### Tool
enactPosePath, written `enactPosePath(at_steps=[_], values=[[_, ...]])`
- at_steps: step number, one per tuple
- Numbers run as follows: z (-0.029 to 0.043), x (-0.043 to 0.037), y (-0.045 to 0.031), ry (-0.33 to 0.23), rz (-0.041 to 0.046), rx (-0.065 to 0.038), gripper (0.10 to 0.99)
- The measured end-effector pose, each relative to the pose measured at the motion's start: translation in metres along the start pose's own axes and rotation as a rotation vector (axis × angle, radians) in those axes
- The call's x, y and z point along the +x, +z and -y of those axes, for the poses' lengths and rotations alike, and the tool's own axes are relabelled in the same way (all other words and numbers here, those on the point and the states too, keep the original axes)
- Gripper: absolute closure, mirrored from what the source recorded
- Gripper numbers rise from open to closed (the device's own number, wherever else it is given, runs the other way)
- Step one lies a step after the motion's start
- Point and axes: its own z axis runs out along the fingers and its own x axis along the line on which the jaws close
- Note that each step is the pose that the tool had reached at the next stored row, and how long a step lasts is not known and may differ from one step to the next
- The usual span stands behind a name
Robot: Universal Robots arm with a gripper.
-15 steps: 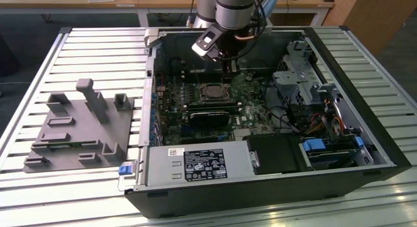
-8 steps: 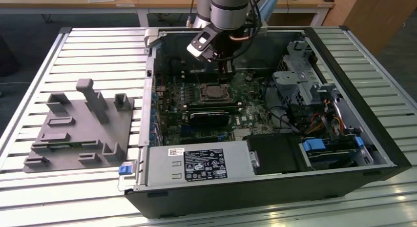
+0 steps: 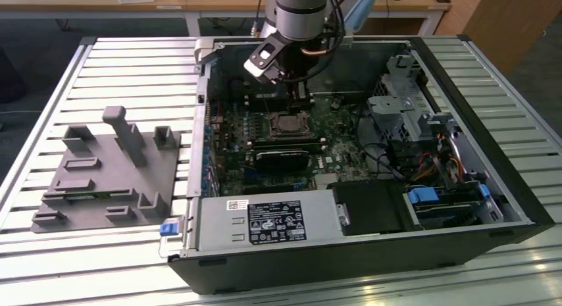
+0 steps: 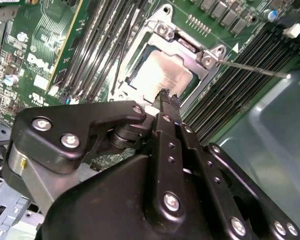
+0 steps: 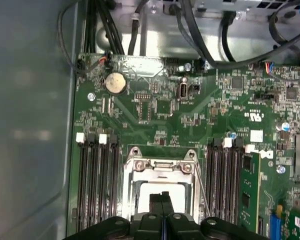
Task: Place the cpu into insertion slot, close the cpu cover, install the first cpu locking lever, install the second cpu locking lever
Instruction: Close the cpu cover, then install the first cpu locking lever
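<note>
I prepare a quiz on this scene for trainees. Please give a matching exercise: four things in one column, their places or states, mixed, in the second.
1. cpu
2. gripper
3. grey fixture
4. coin battery

A. on the slatted table, at the exterior view's left of the computer case
B. round, silvery, on the green board
C. shut, close over the cpu
D. flat inside the cut-out of the cpu cover

Pairs: 1-D, 2-C, 3-A, 4-B
</note>
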Motion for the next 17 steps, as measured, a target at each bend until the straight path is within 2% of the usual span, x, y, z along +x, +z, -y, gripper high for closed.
enactPosePath(at_steps=[11,17], values=[[0.0086,0.0003,0.0005,0.0,0.0,0.0,0.98],[0.0093,0.0002,0.0007,0.0,0.0001,0.0,0.98]])
